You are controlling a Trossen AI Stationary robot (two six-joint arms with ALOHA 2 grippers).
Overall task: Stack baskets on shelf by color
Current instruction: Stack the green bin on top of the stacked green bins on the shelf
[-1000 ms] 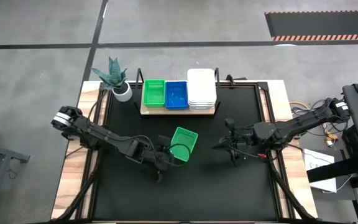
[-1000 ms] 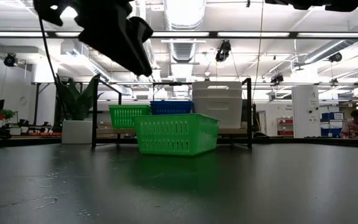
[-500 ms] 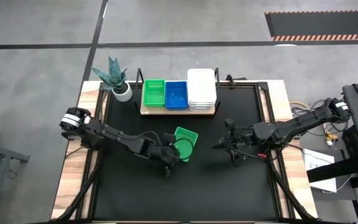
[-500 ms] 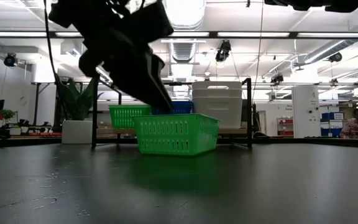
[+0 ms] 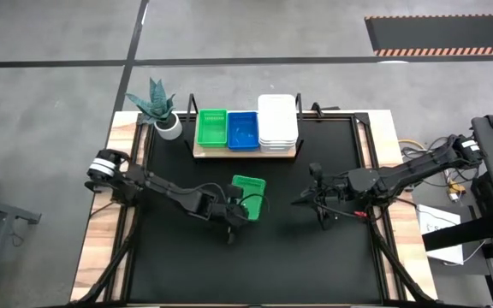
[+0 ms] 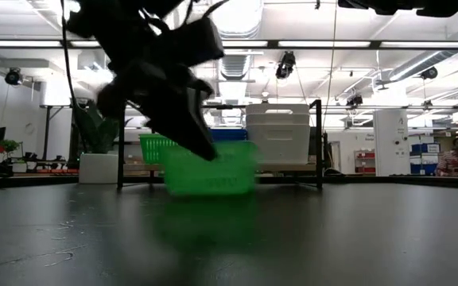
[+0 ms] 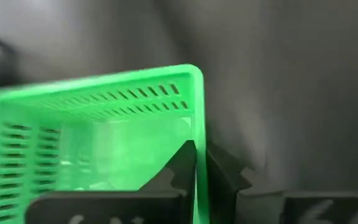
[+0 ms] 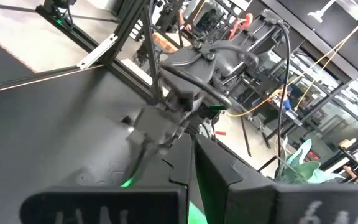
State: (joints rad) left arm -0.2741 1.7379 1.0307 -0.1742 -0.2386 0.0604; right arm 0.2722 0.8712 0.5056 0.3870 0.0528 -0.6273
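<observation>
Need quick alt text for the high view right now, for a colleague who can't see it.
The left gripper grips the rim of a loose green basket mid-table, before the shelf holding green, blue and stacked white baskets. The right gripper waits nearby.

No words, labels, brand marks or numbers can be read on the baskets, on the shelf or in the room behind.
</observation>
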